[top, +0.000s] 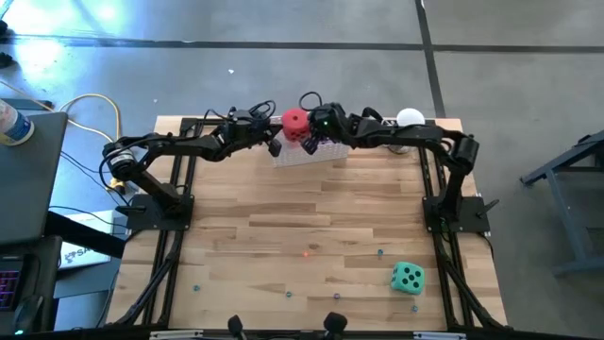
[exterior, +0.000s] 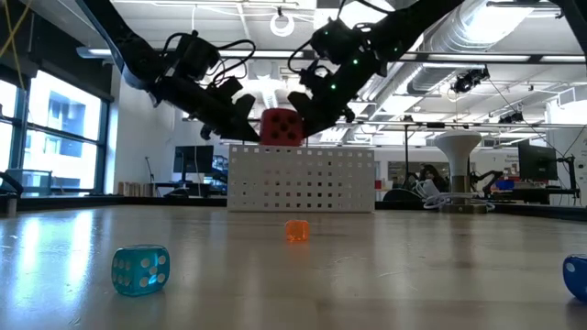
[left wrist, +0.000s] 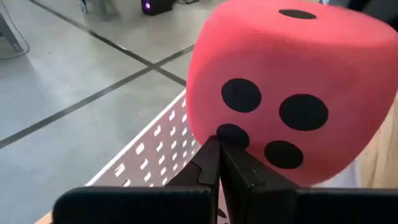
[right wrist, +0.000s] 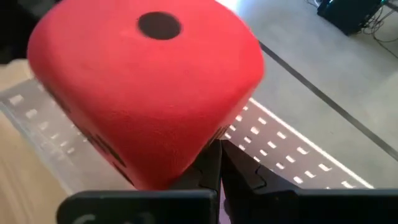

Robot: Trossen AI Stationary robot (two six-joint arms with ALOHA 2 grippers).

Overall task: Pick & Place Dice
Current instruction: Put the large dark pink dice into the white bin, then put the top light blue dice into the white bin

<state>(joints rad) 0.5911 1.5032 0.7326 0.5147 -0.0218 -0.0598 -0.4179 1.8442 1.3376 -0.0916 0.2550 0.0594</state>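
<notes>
Red die (top: 295, 121) is held up above the white perforated basket (top: 311, 153) at the far edge of the tabletop (top: 302, 227), directly between the two arms. Left gripper (top: 275, 143) and right gripper (top: 308, 144) flank it, jaws on both clenched with nothing between them, tips just at the die's lower sides. Teal-green die (top: 408, 278) lies well apart, near the tabletop's front right corner.

A grey concrete floor (top: 283, 24) runs round the wooden table (top: 311, 217), crossed by dark seams and catching bright glare. Tall windows (exterior: 64, 128) let daylight in on one side. Overhead, exposed ducts (exterior: 514, 46) and strip lights cross a white ceiling. Desks with monitors (exterior: 537, 163) stand far back. A yellow cable (top: 94, 104) loops on the floor.
</notes>
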